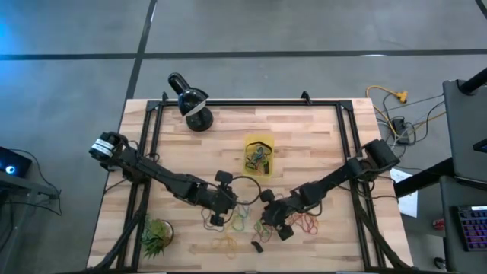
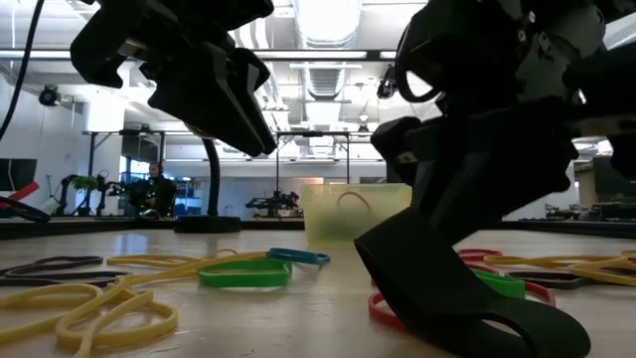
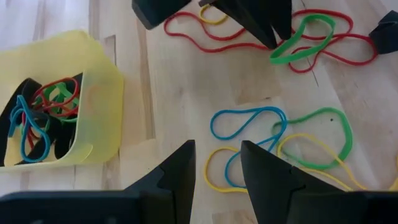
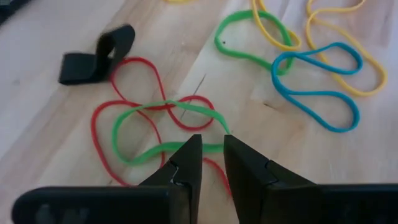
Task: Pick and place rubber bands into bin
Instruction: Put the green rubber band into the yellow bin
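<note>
Loose rubber bands (image 1: pixel 243 221) in red, green, blue and yellow lie flat on the wooden table between my two grippers. The yellow bin (image 1: pixel 259 141) stands just beyond them and holds several bands (image 3: pixel 43 106). My left gripper (image 3: pixel 217 167) hangs open above the table beside the bin (image 3: pixel 106 81), over blue and yellow bands, with nothing between its fingers. My right gripper (image 4: pixel 212 152) is low at the table, its fingers a narrow gap apart over one end of a green band (image 4: pixel 168 112) that crosses a red band (image 4: pixel 106 143). My right gripper's fingers slant down from the table's right side. Their tips stand at the green band's end (image 4: pixel 214 147), which shows in the narrow gap between them. The band lies flat on the table; I cannot tell whether the fingers touch it.
A black domed lamp (image 1: pixel 190 103) stands at the far left. A small spiky green plant (image 1: pixel 156 236) is at the near left corner. A folded black band (image 4: pixel 93 59) lies near the red one. Black frame rails (image 1: pixel 152 144) run along the table's sides.
</note>
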